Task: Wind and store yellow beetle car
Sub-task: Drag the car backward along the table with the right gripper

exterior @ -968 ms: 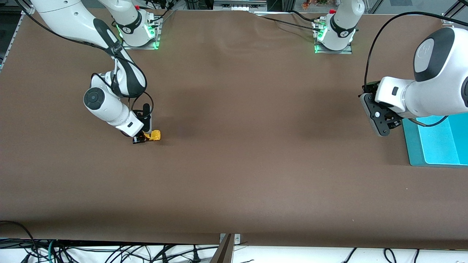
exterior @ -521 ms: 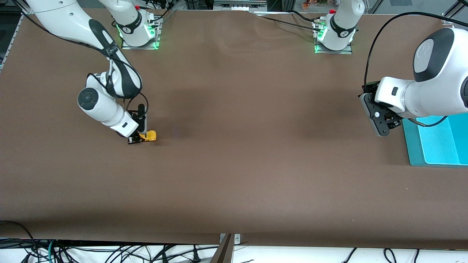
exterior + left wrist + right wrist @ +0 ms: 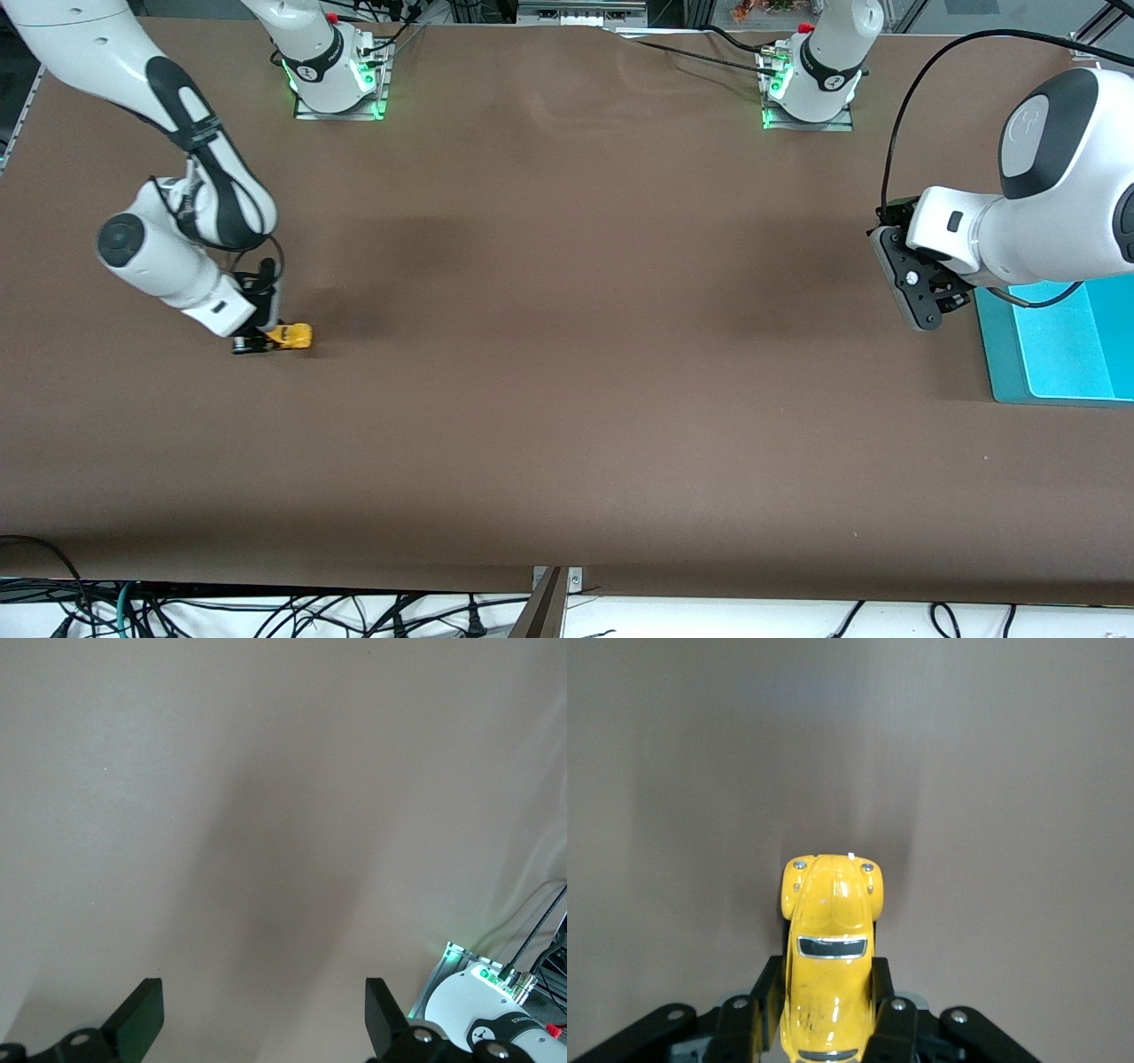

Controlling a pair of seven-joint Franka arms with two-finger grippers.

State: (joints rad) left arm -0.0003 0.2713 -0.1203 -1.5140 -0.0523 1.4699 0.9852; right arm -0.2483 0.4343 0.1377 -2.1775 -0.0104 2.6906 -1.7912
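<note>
Setting: a robotics laboratory test bench. Indicators: a brown-covered table (image 3: 567, 399); two white arm bases (image 3: 332, 62) bolted on metal plates along the frame's top edge, green status lights lit; loose black cables (image 3: 266, 611) along the bottom edge; metal framing at top centre.

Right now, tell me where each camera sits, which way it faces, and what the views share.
Front view: high across the table, facing both bases; shows both arms, the left gripper beside the teal bin.
Left wrist view: on the left wrist, facing bare table; its open jaws and an arm base show.
Right wrist view: on the right wrist, facing along the yellow beetle car clamped in the right gripper.
Shared: front and right wrist views both show the car and right gripper.
</note>
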